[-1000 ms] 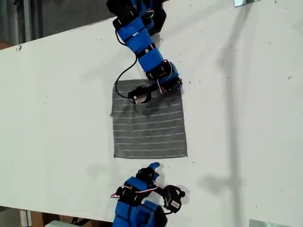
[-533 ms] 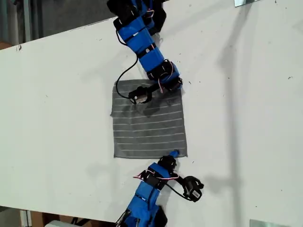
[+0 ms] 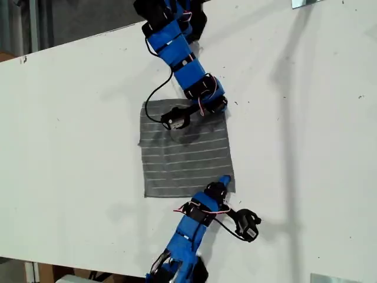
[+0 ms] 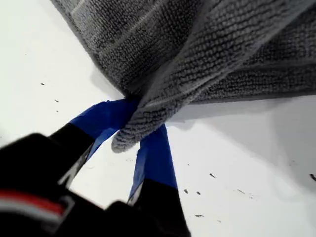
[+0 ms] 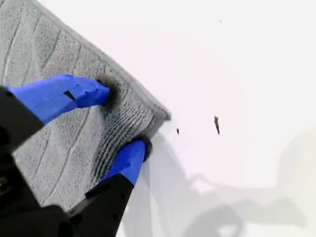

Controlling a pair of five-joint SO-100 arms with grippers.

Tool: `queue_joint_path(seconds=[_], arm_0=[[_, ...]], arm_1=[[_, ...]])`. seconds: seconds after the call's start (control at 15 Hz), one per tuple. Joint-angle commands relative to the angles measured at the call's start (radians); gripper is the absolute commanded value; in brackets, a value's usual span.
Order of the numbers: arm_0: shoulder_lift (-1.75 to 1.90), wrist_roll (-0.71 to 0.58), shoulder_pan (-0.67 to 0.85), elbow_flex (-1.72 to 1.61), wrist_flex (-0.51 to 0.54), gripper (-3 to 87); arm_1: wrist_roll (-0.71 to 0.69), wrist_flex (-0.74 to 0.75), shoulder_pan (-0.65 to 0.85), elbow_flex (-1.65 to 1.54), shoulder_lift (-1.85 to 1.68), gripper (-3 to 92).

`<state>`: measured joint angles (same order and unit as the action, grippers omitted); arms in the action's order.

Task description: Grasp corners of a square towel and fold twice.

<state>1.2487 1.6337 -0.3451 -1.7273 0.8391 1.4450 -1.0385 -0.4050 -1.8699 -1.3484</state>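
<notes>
The towel (image 3: 185, 156), dark grey with thin white stripes, lies flat in the middle of the white table (image 3: 306, 147). My first gripper (image 3: 221, 108) is at its far corner on the exterior view's right. In the first wrist view my first gripper (image 4: 136, 126) is shut on that corner, and the tip (image 4: 121, 143) is bunched between the blue fingers and raised off the table. My second gripper (image 3: 224, 180) is at the near corner on the same side. In the second wrist view my second gripper (image 5: 116, 123) is open; one finger (image 5: 81, 91) presses on the cloth (image 5: 64, 143), the other sits at its edge, and the cloth puckers between them.
Metal plates show at the exterior view's top right (image 3: 306, 3) and bottom right (image 3: 333, 278). The table's edge runs along the exterior view's top left, with dark floor beyond. Small dark specks (image 5: 216, 123) dot the table beside the towel.
The second arm has swung from below the towel's near edge up and rightward in the exterior view onto the near corner, nudging it slightly. The first arm has stayed put.
</notes>
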Motion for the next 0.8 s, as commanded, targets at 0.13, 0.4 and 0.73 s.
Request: queue_joint_path(seconds=[0.13,0.4,0.73], arm_0=[[-0.114,0.061,-0.038,0.155,0.032,0.0],[-0.106,-0.005,-0.067,0.469,0.35,0.0],[0.008,-0.186,-0.066,0.673,0.472,0.0]], arm_1=[[0.011,-0.003,-0.035,0.028,-0.005,-0.1],[0.006,-0.213,-0.054,0.247,-0.011,-0.1],[-0.057,-0.364,-0.02,0.408,-0.152,-0.1]])
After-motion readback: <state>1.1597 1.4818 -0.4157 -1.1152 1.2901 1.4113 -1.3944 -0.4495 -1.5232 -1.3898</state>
